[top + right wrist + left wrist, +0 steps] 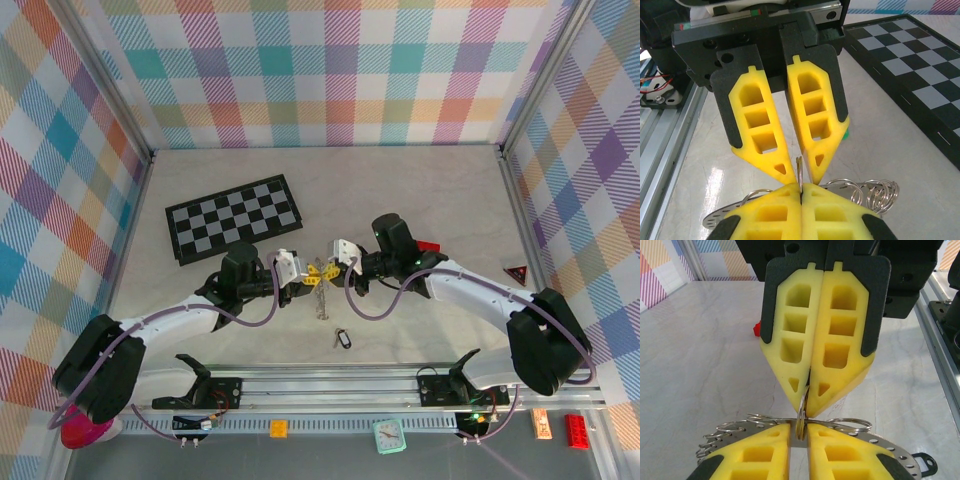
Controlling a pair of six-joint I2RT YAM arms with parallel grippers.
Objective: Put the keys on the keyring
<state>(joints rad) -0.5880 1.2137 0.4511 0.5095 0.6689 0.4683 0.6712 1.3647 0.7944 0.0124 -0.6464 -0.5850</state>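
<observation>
left gripper and right gripper tip to tip mid-table, the right pinched shut on the keyring between them, the left slightly open; black-headed key lies loose on the table, apart from it, toward the near edge

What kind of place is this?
Likely a robot practice booth: checked walls around a pale table, a left arm and a right arm bolted to a metal rail, plus a chessboard.
</observation>
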